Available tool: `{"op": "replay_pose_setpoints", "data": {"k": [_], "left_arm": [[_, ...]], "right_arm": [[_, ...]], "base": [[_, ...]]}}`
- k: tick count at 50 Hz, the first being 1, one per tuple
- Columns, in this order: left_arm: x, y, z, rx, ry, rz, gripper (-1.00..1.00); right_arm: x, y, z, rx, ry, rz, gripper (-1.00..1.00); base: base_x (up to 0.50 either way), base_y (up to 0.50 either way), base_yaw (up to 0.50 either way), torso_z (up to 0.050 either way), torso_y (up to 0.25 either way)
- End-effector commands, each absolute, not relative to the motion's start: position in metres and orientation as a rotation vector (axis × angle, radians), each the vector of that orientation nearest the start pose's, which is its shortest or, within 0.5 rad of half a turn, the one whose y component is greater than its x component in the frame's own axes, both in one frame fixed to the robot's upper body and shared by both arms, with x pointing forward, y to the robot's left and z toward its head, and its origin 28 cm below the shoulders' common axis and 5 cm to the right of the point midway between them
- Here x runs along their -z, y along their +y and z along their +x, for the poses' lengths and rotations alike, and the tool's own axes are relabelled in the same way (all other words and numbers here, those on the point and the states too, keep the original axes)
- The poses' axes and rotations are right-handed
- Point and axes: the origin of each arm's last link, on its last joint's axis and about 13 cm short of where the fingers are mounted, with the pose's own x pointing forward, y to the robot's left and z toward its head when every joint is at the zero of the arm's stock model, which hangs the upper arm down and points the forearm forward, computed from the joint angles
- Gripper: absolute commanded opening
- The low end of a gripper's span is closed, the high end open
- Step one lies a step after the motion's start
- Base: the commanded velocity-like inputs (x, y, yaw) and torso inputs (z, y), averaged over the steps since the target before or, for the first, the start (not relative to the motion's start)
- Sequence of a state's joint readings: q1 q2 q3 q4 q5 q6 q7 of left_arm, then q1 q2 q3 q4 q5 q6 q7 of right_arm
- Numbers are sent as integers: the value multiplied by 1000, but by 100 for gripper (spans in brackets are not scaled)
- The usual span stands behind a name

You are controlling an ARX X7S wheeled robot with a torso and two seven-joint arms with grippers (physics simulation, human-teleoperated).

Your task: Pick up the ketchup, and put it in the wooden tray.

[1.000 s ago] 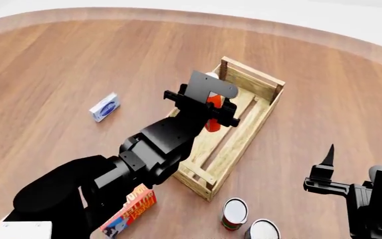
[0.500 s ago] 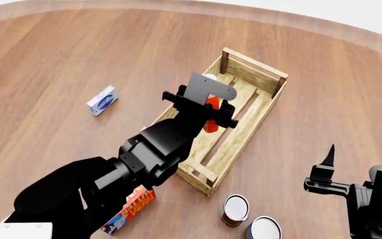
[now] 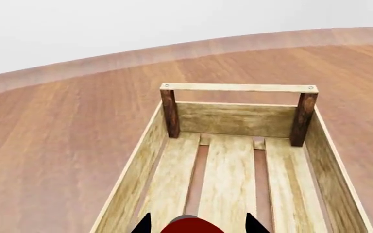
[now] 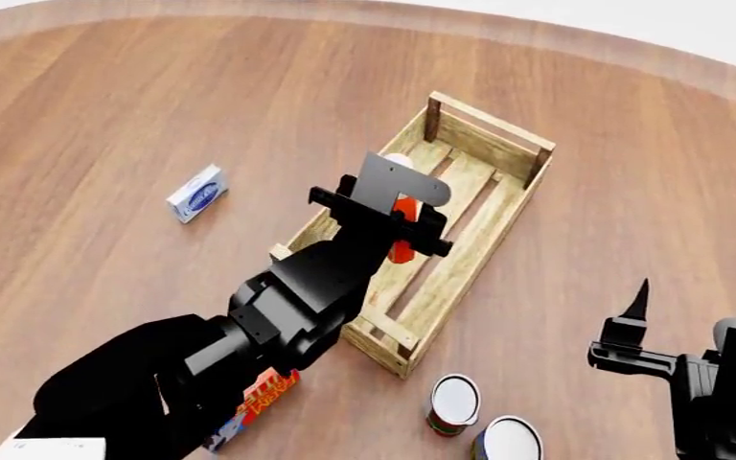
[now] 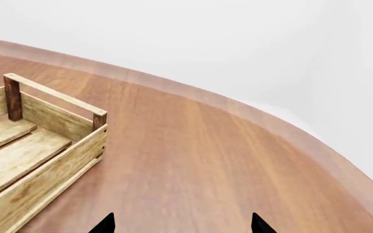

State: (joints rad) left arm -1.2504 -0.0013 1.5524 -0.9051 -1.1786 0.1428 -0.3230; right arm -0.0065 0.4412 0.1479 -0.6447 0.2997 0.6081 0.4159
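Observation:
My left gripper (image 4: 409, 218) is shut on the ketchup (image 4: 402, 252), an orange-red bottle with a white cap. It holds the bottle upright above the slats inside the wooden tray (image 4: 490, 125), near the middle of its width. In the left wrist view the ketchup's red body (image 3: 190, 226) sits between the two dark fingertips (image 3: 144, 225) of the left gripper (image 3: 198, 226). The wooden tray's (image 3: 238, 88) far end lies ahead of them. My right gripper (image 4: 700, 299) hovers open and empty to the right of the tray. The right wrist view shows the right gripper (image 5: 182, 226) over bare floor, beside the tray's corner (image 5: 50, 165).
Two cans (image 4: 454, 402) (image 4: 509, 441) stand just in front of the tray's near end. A red-and-orange box (image 4: 260, 398) lies partly under my left arm. A small blue-and-white box (image 4: 196, 192) lies on the wooden floor to the left.
My left gripper has sunk slightly with the ketchup, deeper over the tray. The head view shifted a second ago and has since held steady. The right arm has barely moved.

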Motion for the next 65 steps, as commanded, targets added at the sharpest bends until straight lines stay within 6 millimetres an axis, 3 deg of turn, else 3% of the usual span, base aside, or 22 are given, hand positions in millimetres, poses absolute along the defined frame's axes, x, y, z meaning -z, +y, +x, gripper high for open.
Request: {"op": "replay_pose_setpoints", "data": {"k": [1,47,48,65], "left_arm": [[-139,88,385,393,-6,191,-100],[-130,88,381,380,8,224,-100],[-130,88,381,380,8,225,100],[-134,88,382,376,-1,224,100]], "right_arm": [[-128,-181,189,386,-77,-191,100],[-128,-181,189,403,-66,-180,100],[-128,-181,189,403,-66,-180,100],[-128,-181,189,402,-72,-182,100]], "base": [[0,0,0,0,0],[0,0,0,0,0],[0,0,0,0,0],[0,0,0,0,0]]}}
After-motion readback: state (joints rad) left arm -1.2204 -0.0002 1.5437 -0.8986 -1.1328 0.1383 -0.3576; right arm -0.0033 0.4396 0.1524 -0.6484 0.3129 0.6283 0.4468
